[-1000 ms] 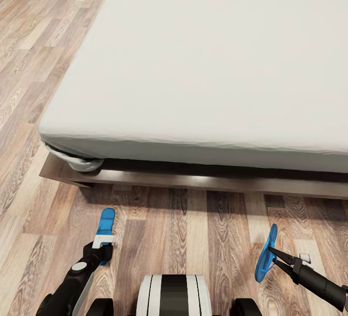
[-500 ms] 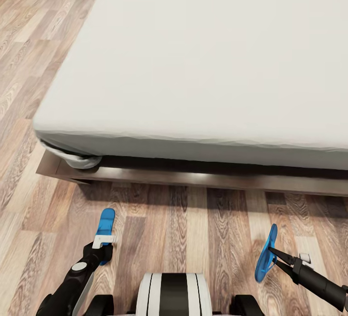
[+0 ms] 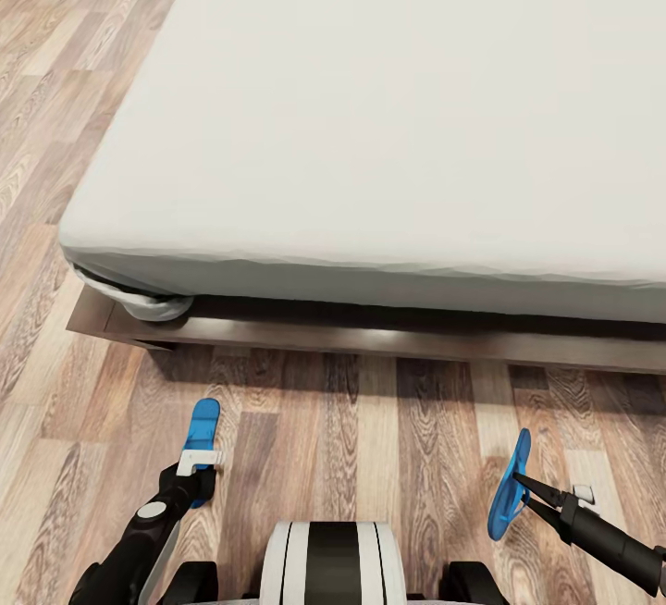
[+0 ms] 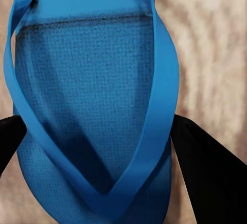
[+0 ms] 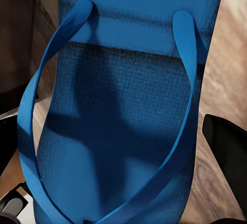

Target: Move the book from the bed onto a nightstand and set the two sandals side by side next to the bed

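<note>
Head view: the bed (image 3: 388, 115) takes up the upper part of the frame, its off-white mattress bare and its dark frame running across the middle, with wood-plank floor (image 3: 361, 438) below. At lower left the left hand (image 3: 196, 478) is closed on one blue sandal (image 3: 201, 434), which lies roughly flat and points toward the bed; at lower right the right hand (image 3: 516, 485) pinches the other sandal (image 3: 509, 487), which hangs on edge. Up close in the left wrist view, the left sandal (image 4: 87, 111) sits between dark fingers (image 4: 206, 172), its sole textured and its thong straps meeting in a V; the right wrist view shows the same on the right sandal (image 5: 123, 131). Both look light, thin and bendy, so they will likely flop if held by a tip; a grip across the sole near the middle seems steadier than one on a strap. The textured foam should not slip readily.
</note>
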